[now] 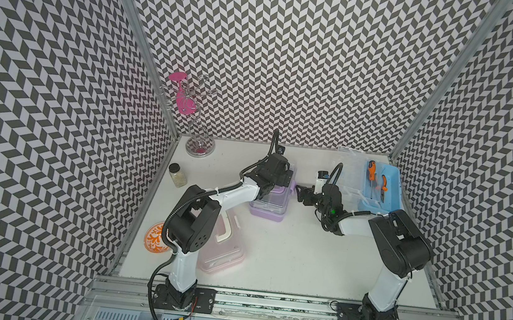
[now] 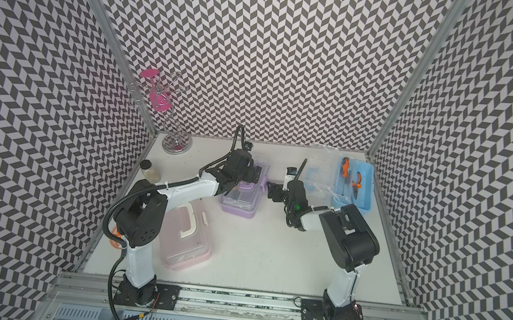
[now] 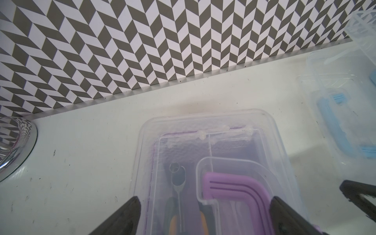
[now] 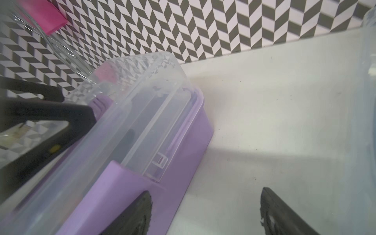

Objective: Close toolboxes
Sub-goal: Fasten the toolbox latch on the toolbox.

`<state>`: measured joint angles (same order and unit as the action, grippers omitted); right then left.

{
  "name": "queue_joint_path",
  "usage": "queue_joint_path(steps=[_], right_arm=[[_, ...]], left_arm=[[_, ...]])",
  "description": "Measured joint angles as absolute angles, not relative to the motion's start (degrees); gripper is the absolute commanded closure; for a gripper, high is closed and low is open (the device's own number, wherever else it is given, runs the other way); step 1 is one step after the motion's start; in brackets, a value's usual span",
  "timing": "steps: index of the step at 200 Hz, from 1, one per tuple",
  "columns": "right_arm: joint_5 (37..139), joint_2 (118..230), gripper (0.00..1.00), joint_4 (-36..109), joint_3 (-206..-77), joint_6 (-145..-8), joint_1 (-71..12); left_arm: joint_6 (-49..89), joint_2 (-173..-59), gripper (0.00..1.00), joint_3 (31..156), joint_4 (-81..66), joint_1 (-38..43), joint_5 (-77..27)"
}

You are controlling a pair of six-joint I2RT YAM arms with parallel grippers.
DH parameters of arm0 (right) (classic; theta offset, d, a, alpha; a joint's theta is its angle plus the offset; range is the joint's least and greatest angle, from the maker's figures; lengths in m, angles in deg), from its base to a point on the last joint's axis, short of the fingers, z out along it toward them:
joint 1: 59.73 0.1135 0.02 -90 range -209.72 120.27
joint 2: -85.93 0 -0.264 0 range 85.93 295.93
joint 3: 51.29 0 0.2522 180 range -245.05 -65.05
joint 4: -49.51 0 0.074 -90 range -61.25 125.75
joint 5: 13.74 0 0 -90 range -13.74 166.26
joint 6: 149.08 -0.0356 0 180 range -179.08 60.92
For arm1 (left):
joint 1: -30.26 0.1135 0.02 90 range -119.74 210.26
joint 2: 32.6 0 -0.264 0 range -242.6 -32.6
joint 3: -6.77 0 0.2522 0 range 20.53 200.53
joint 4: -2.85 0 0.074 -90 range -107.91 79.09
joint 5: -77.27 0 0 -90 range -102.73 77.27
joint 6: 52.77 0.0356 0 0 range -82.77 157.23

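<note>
The purple toolbox (image 1: 268, 207) (image 2: 239, 206) stands mid-table with its clear lid (image 3: 213, 142) lying down over the base. My left gripper (image 3: 204, 199) is open just above that lid, its fingers spread about the lid's width, and the purple handle (image 3: 234, 189) lies between them. My right gripper (image 4: 206, 192) (image 1: 302, 193) is open at the box's right side, with one finger against the purple latch (image 4: 122, 183). The pink toolbox (image 1: 223, 248) lies at the front left, lid down. The blue toolbox (image 1: 383, 188) at the back right stands open, its clear lid (image 1: 349, 174) flung to its left.
Orange-handled tools (image 1: 377, 176) lie in the blue base. A glass jar (image 1: 178, 174) stands by the left wall and an orange patterned plate (image 1: 156, 238) lies under the left arm. A wire stand (image 1: 199, 146) with a pink glass (image 1: 185, 98) fills the back left corner.
</note>
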<state>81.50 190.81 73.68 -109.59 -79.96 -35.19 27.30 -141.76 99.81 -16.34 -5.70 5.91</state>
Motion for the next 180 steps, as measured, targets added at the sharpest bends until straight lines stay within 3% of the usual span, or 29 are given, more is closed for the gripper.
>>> queue_joint_path(steps=[85,180], right_arm=[[98.9,190.8,0.36,77.7,-109.3,-93.4,-37.9],[105.4,190.8,0.54,76.2,-110.9,-98.3,-37.6]], left_arm=[[26.4,-138.7,0.01,96.6,-17.6,-4.5,5.6],[24.5,-137.5,0.01,94.2,-18.3,-2.7,5.3]])
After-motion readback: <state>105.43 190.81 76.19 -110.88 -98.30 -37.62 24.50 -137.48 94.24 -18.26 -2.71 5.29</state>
